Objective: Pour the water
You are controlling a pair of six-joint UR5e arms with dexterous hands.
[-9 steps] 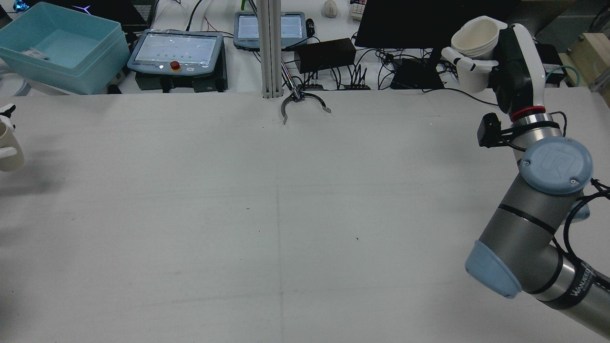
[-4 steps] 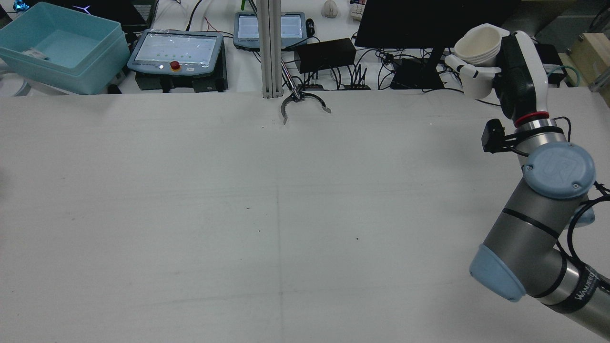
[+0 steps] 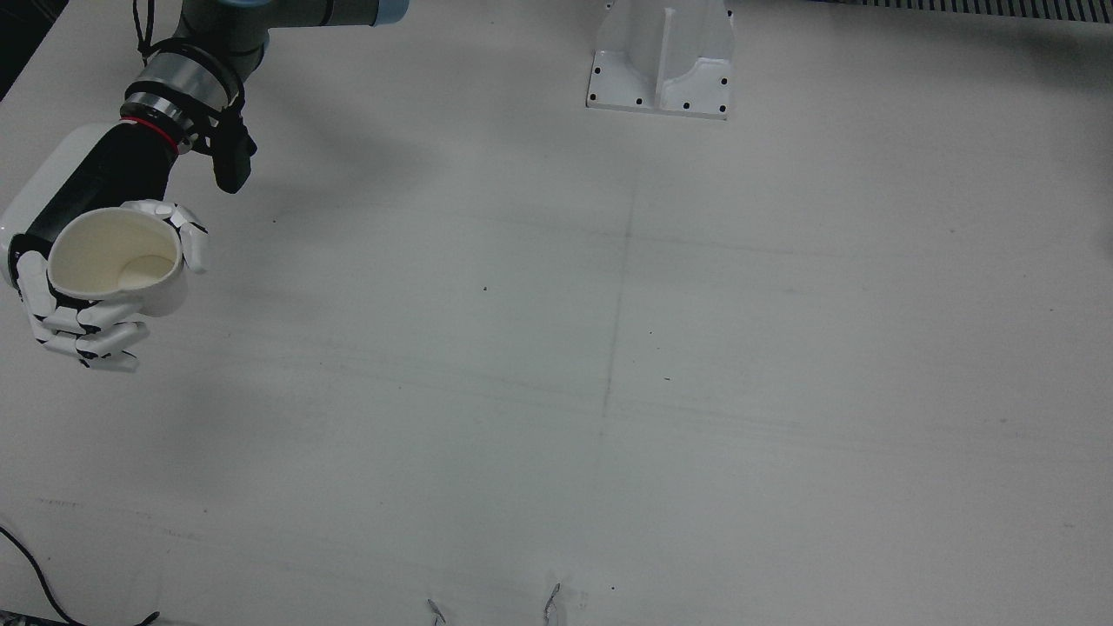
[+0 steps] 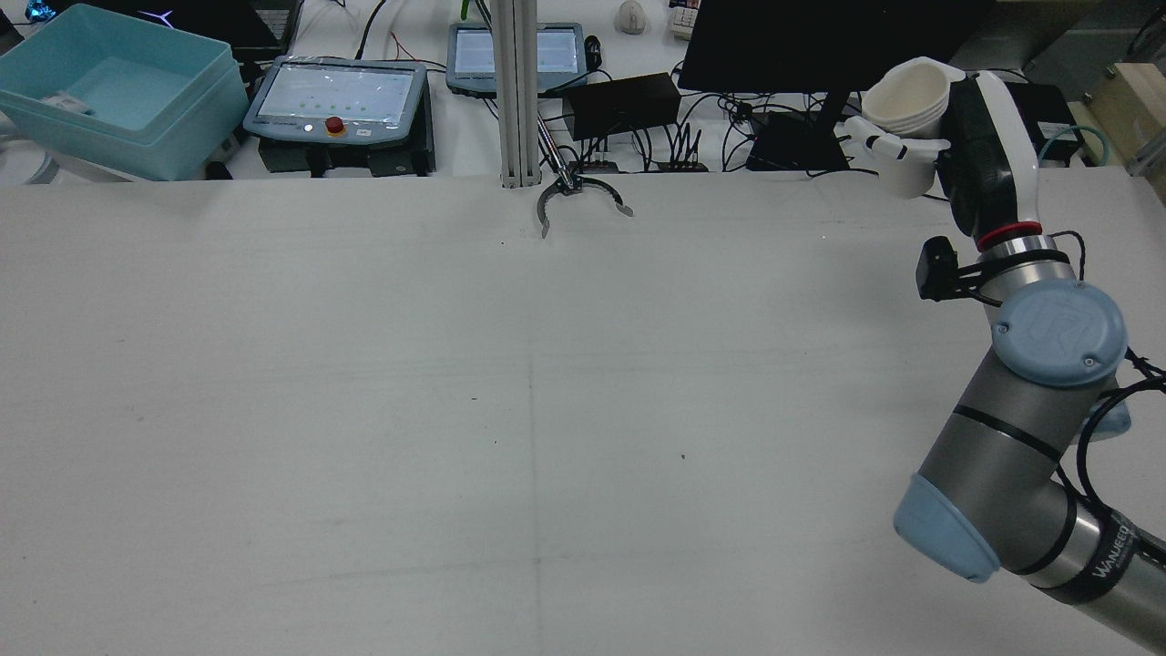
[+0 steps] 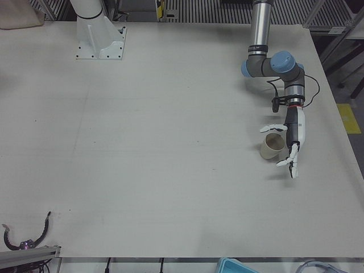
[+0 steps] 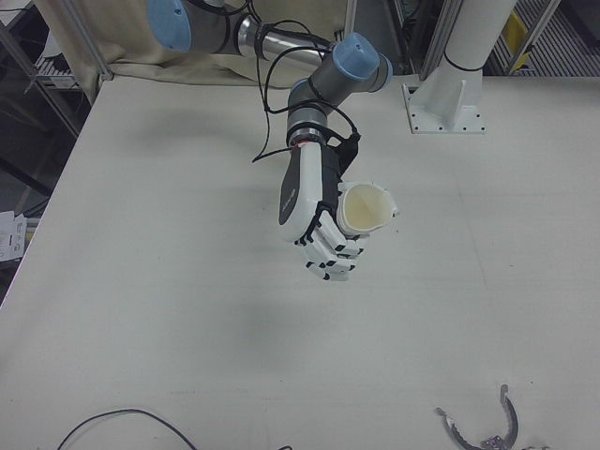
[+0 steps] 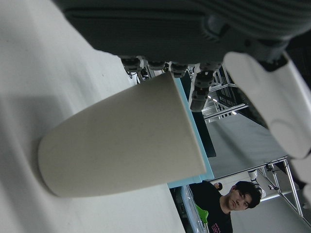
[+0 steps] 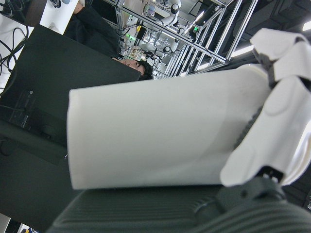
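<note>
White tabletop (image 3: 609,348) stretches bare across the middle of your station, and the two cups sit at its opposite sides. Your right hand (image 6: 323,230) has its fingers (image 3: 87,335) wrapped round a white paper cup (image 3: 117,265), held clear of the table with the mouth facing up; from the rear it shows up high at the far right edge, in front of the dark monitor (image 4: 820,41). Your left hand (image 5: 291,149) is spread wide, fingers apart, holding nothing, with the tan paper cup (image 5: 272,147) standing upright on the table just beside the palm; whether any finger touches it you cannot tell. Between the two hands nothing stands in the way. Further out you have a white pedestal base (image 3: 663,56) at the robot's side, a curved metal clamp (image 4: 583,196) at the operators' edge, and behind it two teach pendants (image 4: 337,100) and a turquoise bin (image 4: 118,87)
</note>
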